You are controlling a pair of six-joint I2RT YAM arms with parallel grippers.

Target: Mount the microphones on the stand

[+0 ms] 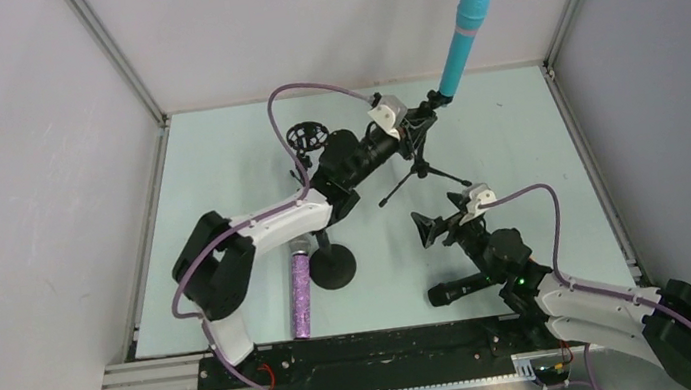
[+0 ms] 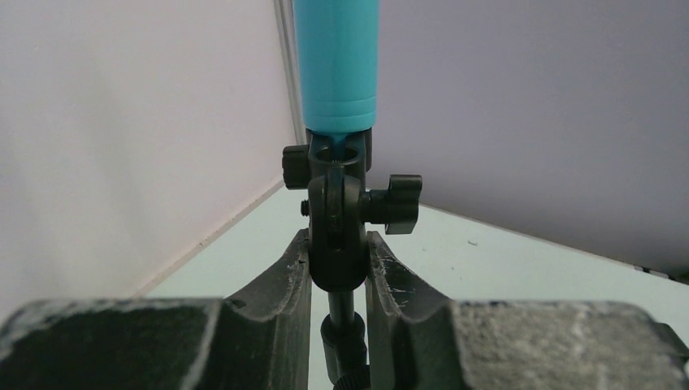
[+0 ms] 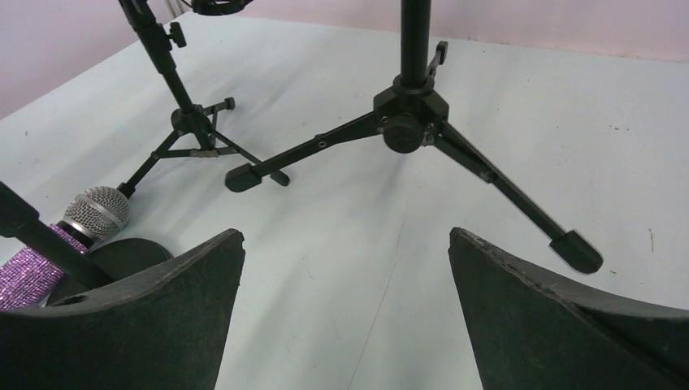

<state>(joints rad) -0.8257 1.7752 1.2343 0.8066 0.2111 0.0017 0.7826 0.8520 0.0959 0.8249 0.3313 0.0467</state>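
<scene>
— Left claw?
— My left gripper (image 2: 337, 262) is clamped tight on the swivel joint (image 2: 333, 219) atop the tripod stand (image 1: 422, 167). The cyan microphone (image 1: 463, 33) sticks up from the holder just above it.
— The right?
— My right gripper (image 3: 345, 244) gapes wide and holds nothing, low before that stand's legs. The purple glitter microphone (image 1: 301, 292) lies flat, well left of the stand.

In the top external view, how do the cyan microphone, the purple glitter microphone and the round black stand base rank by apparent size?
1. cyan microphone: looks longest, but it is raised nearer the camera, so its lead is unsure
2. purple glitter microphone
3. round stand base: clearly smallest
</scene>
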